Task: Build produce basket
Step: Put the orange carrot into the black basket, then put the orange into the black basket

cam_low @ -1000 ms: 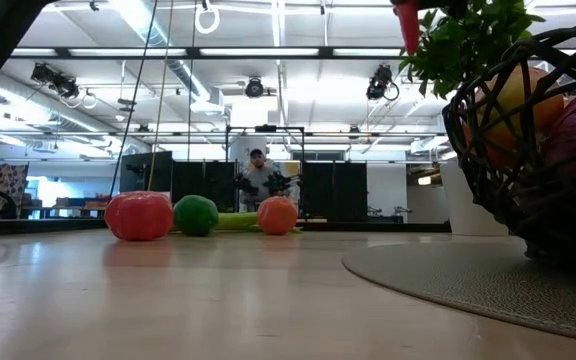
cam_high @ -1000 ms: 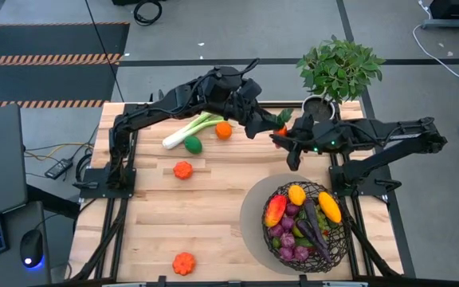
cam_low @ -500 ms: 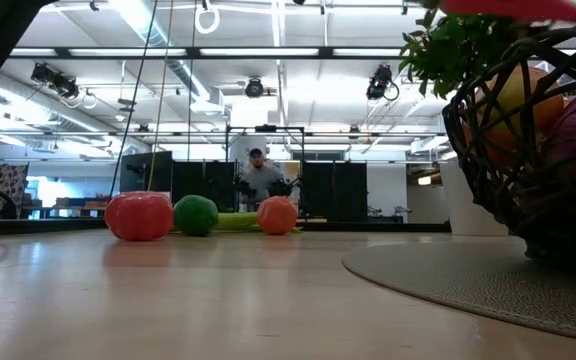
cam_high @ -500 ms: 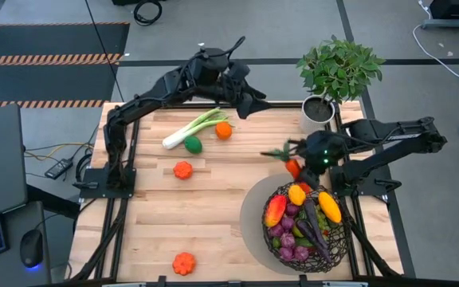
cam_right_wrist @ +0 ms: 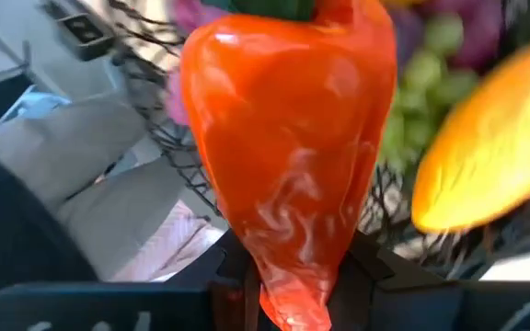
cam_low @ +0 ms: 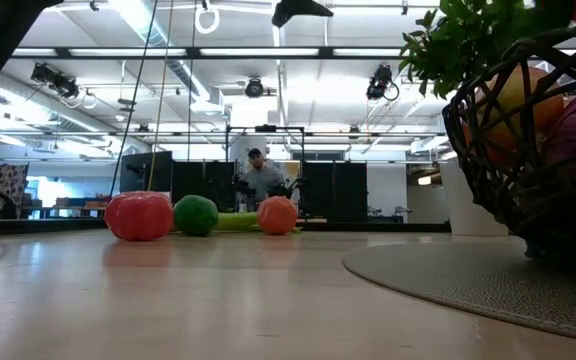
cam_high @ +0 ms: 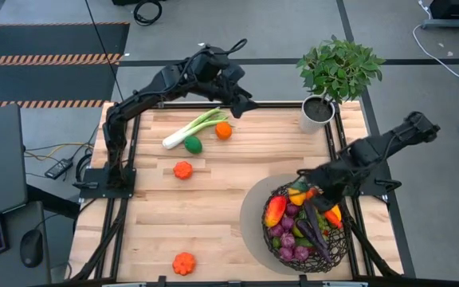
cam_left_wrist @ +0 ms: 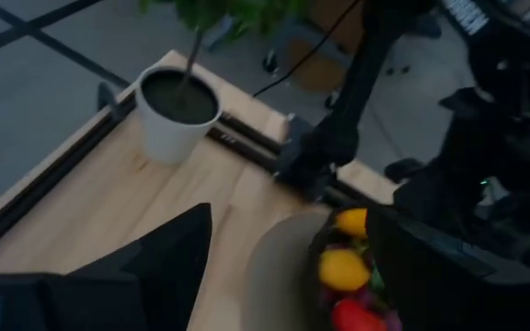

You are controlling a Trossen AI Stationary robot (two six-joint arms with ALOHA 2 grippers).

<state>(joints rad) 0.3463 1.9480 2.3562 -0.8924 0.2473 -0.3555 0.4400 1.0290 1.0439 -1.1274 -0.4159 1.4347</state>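
Note:
The dark wire basket (cam_high: 305,227) stands on a round grey mat at the table's near right and holds several fruits. My right gripper (cam_high: 315,188) hangs over its far rim, shut on a red-orange pepper (cam_right_wrist: 288,147). My left gripper (cam_high: 241,102) is open and empty, high over the far edge. On the table's left half lie a leek (cam_high: 194,127), a lime (cam_high: 192,144), an orange (cam_high: 224,130) and two small pumpkins (cam_high: 182,170) (cam_high: 184,263). In the low view the basket (cam_low: 538,140) fills the right side. My right gripper pinches the pepper's narrow tip end (cam_right_wrist: 288,299) between its two fingers (cam_right_wrist: 364,262). The pepper's broad stem end points away from the gripper. It is lifted clear, above the fruits in the basket. The arm reaches in from the table's right side.
A white pot (cam_high: 317,112) with a leafy plant stands at the far right corner, also seen as the pot (cam_left_wrist: 178,110) in the left wrist view. Bare wood lies between the basket and the produce on the left. A person shows far off in the room (cam_low: 258,170).
My right gripper has carried the pepper from beside the plant pot toward the near edge, and now holds it over the basket. My left gripper has drawn back from the right gripper toward the far edge and the left.

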